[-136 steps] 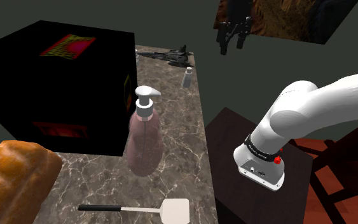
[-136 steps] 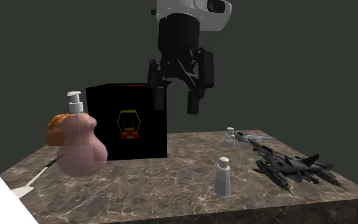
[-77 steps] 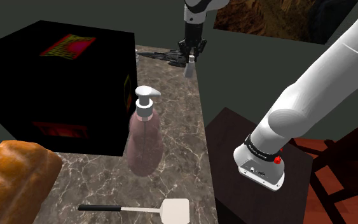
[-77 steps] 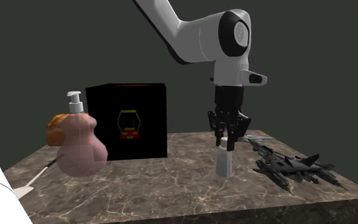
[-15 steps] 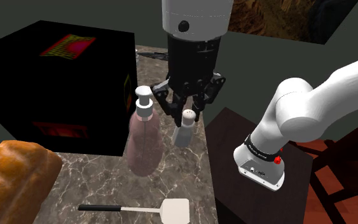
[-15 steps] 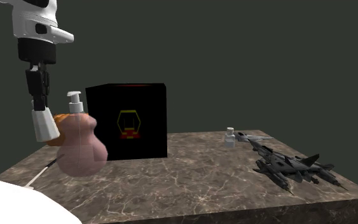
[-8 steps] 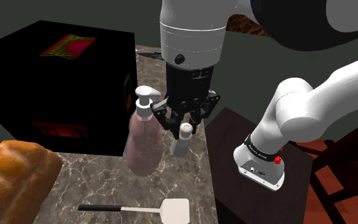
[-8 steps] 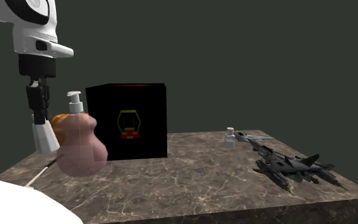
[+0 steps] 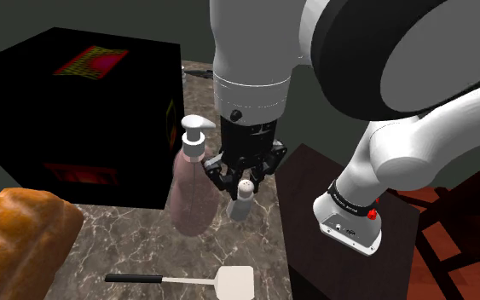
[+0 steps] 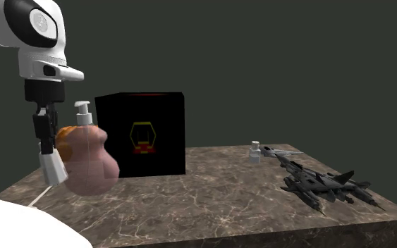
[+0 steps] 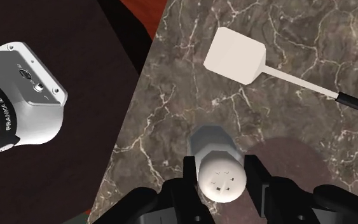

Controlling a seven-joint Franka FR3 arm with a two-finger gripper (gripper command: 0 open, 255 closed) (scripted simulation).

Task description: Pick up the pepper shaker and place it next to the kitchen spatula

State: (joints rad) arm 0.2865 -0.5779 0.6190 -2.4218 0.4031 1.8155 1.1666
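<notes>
The table (image 10: 211, 204) is dark stone with white veins. Behind it stands a plain dark green wall (image 10: 295, 63). The floor (image 11: 139, 13) is red-brown wood.

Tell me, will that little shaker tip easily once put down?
Probably somewhat: the shaker is tall and narrow, so a nudge could topple it. It looks stiff, since the gripper clasps its top without denting it. Tipped, it might roll on its round cap.
</notes>
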